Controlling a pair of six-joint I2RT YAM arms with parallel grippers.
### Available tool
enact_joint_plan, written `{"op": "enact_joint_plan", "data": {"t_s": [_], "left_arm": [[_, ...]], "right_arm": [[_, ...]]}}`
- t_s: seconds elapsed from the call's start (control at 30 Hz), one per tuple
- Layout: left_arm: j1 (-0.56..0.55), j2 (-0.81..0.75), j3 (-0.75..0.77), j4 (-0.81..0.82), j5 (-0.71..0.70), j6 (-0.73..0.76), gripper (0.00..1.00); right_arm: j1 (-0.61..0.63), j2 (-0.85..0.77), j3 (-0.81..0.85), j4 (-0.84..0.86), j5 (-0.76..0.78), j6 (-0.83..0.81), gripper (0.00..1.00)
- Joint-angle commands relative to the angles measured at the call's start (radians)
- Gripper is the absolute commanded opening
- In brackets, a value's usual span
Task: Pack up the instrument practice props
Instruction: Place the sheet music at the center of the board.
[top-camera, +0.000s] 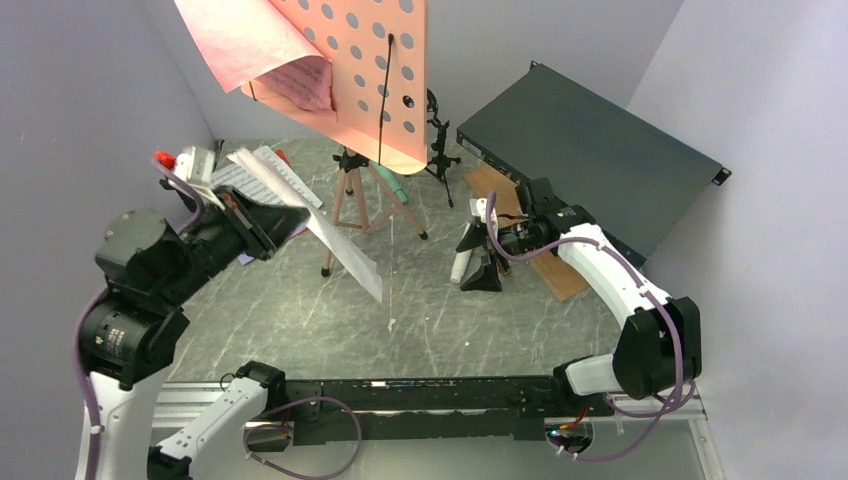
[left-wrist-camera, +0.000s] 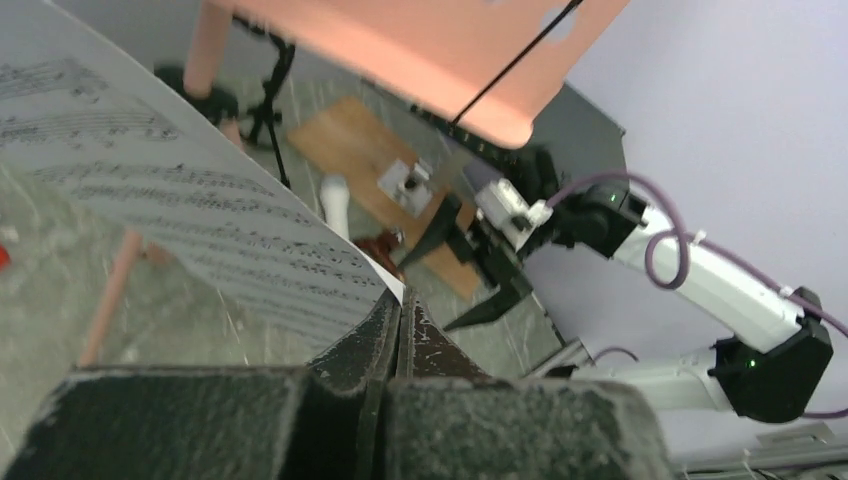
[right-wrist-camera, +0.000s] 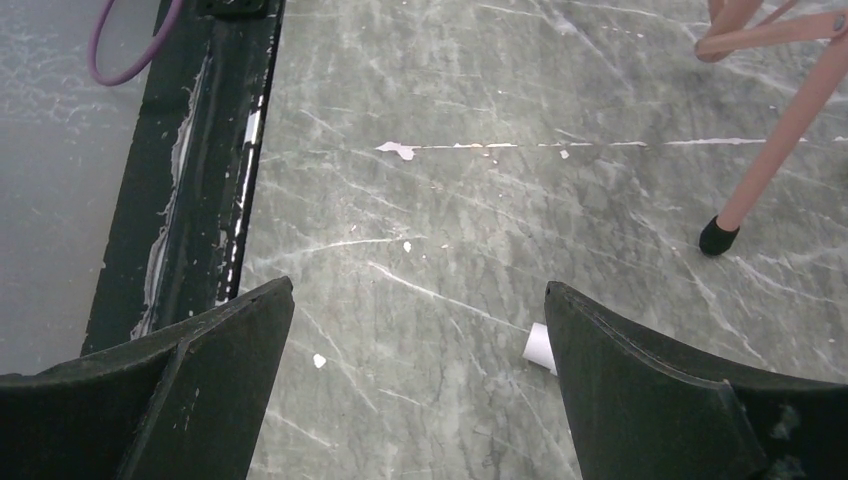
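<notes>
Left wrist shows left claw clenched on white sheet-music page; right claw spread over white microphone.

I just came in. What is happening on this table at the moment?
Music practice props are being packed up. The left pincer is shut on a white sheet-music page and holds it in the air beside the pink music stand, which stands upright. The right pincer is open and holds nothing. It hangs low over the table, close to the white microphone lying there.
</notes>
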Motion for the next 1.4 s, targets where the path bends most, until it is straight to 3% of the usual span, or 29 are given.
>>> {"op": "enact_joint_plan", "data": {"t_s": [0.0,0.23,0.47,0.8,1.13,1.23,1.37], "left_arm": [[-0.003,-0.066,-0.187,0.045,0.13,-0.162,0.0],[-0.003,-0.142,-0.618,0.324,0.174,-0.448,0.0],[-0.016,-0.164,-0.81,0.4,0.036,-0.562,0.0],[-0.233,0.093,-0.724,0.325,-0.31,-0.718,0.0],[-0.404,0.223,-0.697,0.367,-0.55,-0.833,0.0],[-0.434,0.253,-0.688,0.386,-0.587,-0.853,0.0],[-0.47,0.289,-0.673,0.404,-0.635,-0.864,0.0]], "right_arm": [[0.033,-0.025,-0.019,-0.079,-0.038,-0.075,0.99],[0.151,-0.104,-0.077,0.002,0.028,-0.01,0.99],[0.208,-0.134,-0.1,0.049,0.012,0.047,0.99],[0.347,-0.083,-0.112,0.089,0.149,0.046,0.99],[0.364,-0.072,-0.148,0.276,0.214,0.251,0.99],[0.374,-0.062,-0.16,0.344,0.252,0.329,0.96],[0.4,-0.053,-0.168,0.416,0.351,0.389,0.82]]}}
